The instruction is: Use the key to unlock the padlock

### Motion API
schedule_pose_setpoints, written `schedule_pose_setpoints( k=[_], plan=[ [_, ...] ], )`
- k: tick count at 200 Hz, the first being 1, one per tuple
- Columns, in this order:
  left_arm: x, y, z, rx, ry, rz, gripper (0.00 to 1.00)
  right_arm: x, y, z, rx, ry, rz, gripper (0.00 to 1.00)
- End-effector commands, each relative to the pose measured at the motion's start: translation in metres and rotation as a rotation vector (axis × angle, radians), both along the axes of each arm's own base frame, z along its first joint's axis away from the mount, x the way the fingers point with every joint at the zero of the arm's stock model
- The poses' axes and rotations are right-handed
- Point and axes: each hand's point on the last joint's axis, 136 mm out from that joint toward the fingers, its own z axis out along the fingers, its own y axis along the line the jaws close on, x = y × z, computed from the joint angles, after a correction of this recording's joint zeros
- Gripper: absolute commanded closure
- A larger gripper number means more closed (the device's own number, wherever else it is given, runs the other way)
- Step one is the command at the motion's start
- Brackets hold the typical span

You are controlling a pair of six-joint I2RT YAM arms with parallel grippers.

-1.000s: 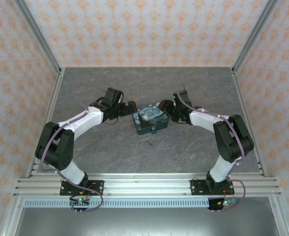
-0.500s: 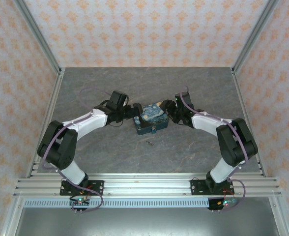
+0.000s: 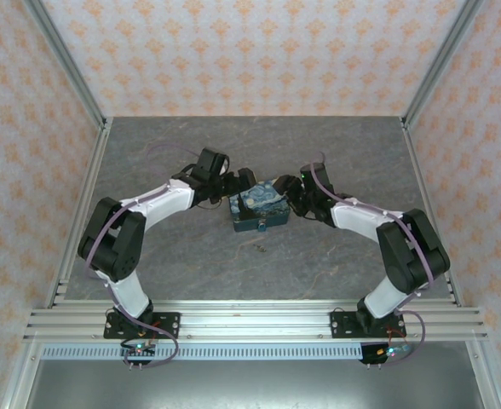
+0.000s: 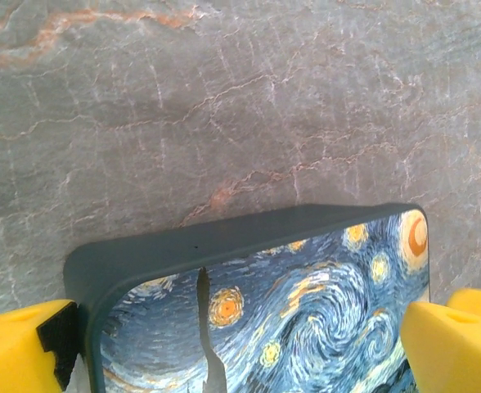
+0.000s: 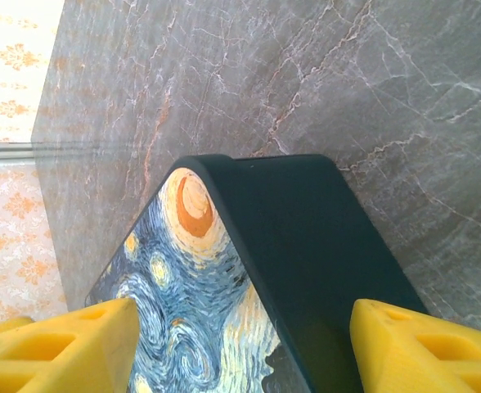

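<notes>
The grey bench (image 3: 148,153) carries the Starry Night tin (image 3: 259,203). The left tool (image 3: 244,181) at its 10 o'clock and the right tool (image 3: 290,189) at its 2 o'clock both stand at least part open astride its corners. The padlock (image 3: 263,227) seems to hang at the tin's 6 o'clock face. The key (image 3: 256,248) lies just beyond, on the bench.

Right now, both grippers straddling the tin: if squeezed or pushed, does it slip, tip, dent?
Probably stiff: the tin shows crisp, rounded edges. Its smooth painted top and sides may slip between the yellow fingers. Low and flat on the table, it would likely slide, not tip.
</notes>
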Motion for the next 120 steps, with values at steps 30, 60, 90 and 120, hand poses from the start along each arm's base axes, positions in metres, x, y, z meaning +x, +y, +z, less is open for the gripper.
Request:
schedule_pose_setpoints(
  k=[30, 60, 90, 120],
  plan=[
    [0.015, -0.014, 0.011, -0.017, -0.032, -0.032, 0.0, -0.005, 0.001, 0.01, 0.047, -0.034, -0.032, 0.31],
    [0.016, -0.014, 0.009, -0.014, -0.028, -0.033, 0.0, -0.004, 0.0, 0.01, 0.044, -0.036, -0.041, 0.31],
    [0.016, -0.012, 0.006, -0.006, -0.025, -0.027, 0.0, -0.001, -0.004, 0.007, 0.018, -0.034, -0.06, 0.27],
    [0.024, -0.004, 0.006, 0.003, -0.034, -0.003, 0.0, 0.001, -0.02, 0.003, -0.071, -0.032, -0.11, 0.1]
  ],
)
